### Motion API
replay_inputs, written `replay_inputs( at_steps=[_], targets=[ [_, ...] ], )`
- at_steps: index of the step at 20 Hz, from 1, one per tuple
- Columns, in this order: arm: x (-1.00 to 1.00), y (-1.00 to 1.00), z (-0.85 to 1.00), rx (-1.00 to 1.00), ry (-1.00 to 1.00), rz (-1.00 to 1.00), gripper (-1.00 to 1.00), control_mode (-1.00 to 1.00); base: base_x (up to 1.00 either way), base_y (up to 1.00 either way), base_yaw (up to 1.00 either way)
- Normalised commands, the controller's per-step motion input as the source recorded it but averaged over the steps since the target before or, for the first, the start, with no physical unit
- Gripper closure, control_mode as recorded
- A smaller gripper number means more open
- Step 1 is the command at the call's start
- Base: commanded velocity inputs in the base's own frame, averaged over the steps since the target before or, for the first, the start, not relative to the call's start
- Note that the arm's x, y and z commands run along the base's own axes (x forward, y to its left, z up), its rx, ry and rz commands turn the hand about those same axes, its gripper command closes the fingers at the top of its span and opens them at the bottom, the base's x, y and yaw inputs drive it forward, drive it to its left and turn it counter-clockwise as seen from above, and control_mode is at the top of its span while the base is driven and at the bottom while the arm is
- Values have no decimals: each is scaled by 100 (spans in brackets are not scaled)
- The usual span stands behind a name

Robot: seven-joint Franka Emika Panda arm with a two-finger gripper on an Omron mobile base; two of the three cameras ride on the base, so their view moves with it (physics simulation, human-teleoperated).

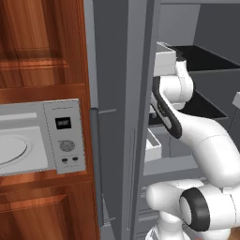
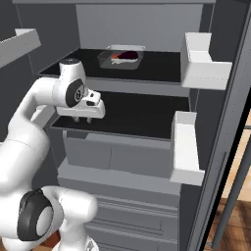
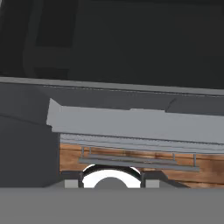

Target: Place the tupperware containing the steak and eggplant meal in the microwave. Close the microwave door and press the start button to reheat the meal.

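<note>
Left base view first: the microwave (image 1: 42, 138) sits built into the wood cabinets (image 1: 42, 42) on the left, its door (image 1: 21, 147) open, with the control panel on its right side. To the right stands an open fridge (image 1: 206, 89) with dark shelves, and the arm reaches into it.

Right base view: this one looks straight into the fridge. The tupperware (image 2: 121, 58) is on the upper shelf (image 2: 162, 66), toward the back, with the red steak (image 2: 126, 55) showing inside it; the eggplant shows dark purple. The gripper (image 2: 82, 119) hangs over the front edge of the lower shelf (image 2: 142, 115), well apart from the container and below it. Two short fingers point down with nothing between them, but I honestly can't tell how wide they stand. White door bins (image 2: 203, 61) sit on the right.

Hand view: mostly dark shelf, a grey ledge and a strip of wood floor below.

So I'd say we're at the very first step, reaching for the container. The next move calls for lifting up to the upper shelf and going in deep enough to catch the rim. The microwave door will need closing too.
</note>
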Motion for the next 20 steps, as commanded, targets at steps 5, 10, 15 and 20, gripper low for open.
replay_inputs(
  at_steps=[5,10,15,20],
  targets=[
    [-1,0,13,1,-16,-4,-100,-100,0,0,0],
    [-14,-14,40,9,-33,-1,-100,-100,0,0,0],
    [-5,-16,54,10,-31,-6,-100,-100,0,0,0],
    [0,-26,64,14,-21,-11,-100,-100,0,0,0]
  ],
)
